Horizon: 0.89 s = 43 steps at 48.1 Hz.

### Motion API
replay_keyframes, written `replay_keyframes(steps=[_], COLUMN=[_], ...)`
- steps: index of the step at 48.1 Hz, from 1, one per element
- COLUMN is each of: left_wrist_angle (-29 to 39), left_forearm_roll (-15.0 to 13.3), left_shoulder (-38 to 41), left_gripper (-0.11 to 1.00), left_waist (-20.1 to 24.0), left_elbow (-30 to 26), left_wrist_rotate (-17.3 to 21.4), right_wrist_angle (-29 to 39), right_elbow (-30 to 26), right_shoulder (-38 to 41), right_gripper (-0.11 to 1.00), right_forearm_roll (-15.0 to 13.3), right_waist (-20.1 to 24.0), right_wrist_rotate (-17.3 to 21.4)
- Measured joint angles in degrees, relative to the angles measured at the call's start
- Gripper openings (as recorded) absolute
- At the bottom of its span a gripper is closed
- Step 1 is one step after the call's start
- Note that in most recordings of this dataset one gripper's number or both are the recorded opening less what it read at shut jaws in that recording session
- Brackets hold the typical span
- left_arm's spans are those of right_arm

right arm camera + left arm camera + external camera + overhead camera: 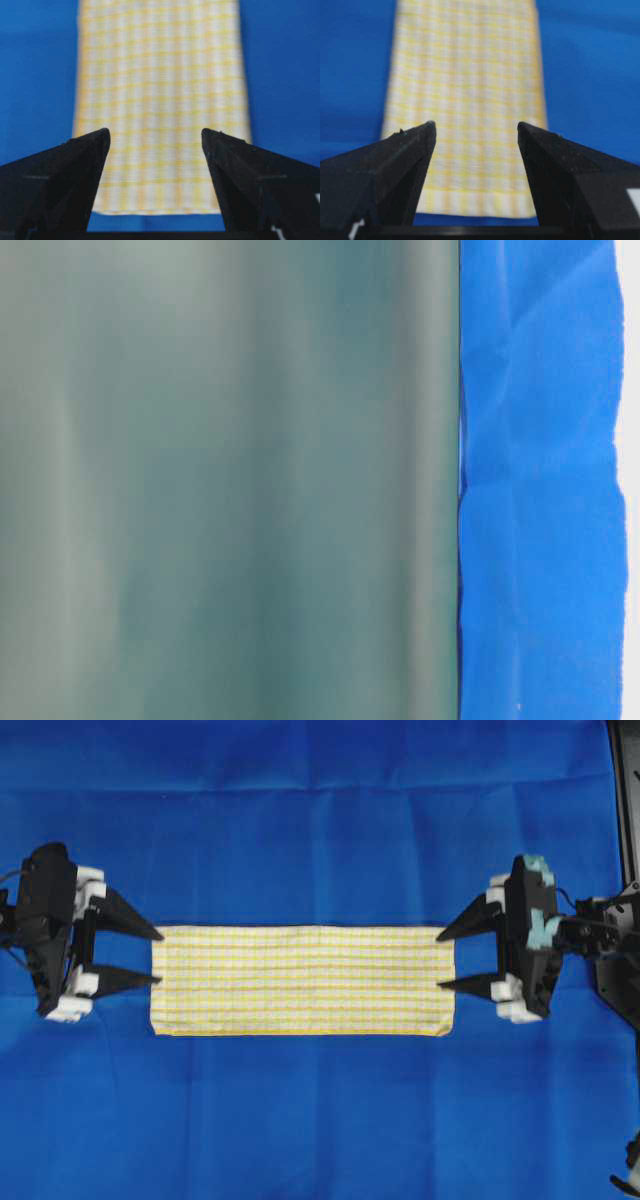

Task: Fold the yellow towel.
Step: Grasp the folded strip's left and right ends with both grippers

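Overhead exterior view: the thin white-and-yellow checked woven towel (303,980) is lying flat mid-frame on the plain blue cloth (320,820) — left gripper (158,958) and right gripper (441,961) are gaping wide at its ends, gripping nothing.

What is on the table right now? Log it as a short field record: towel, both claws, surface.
towel: yellow towel, a long flat strip lying across the middle, edges neat
left claw: left claw open, at the towel's left short end, holding nothing
right claw: right claw open, at the towel's right short end, holding nothing
surface: blue cloth under everything
table-level view: blocked, shows only a grey-green blur and blue cloth
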Motion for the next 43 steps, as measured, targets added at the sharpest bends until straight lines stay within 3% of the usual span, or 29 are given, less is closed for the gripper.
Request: replay_keyframes(steps=[9, 18, 31, 43], left_wrist_angle=[0.09, 0.09, 0.44, 2.72], left_forearm_roll=[0.00, 0.00, 0.09, 0.00], left_shoulder=[3.34, 9.49, 18.37, 19.60], left_gripper=[0.59, 0.59, 0.59, 0.57], left_waist=[4.75, 5.89, 8.09, 8.17], left_elbow=[-0.70, -2.11, -3.25, -3.87], left_wrist_rotate=[2.72, 4.04, 4.13, 4.04], right_wrist_angle=[2.29, 3.08, 3.16, 3.34], right_elbow=[-0.26, -2.02, -4.04, -4.39], right_shoulder=[2.29, 8.00, 15.91, 18.11], right_gripper=[0.75, 0.75, 0.75, 0.70], right_forearm_roll=[-0.53, -0.70, -0.79, -0.79], right_waist=[-6.15, -8.53, -8.96, -8.96], right_wrist_rotate=[0.00, 0.00, 0.00, 0.26])
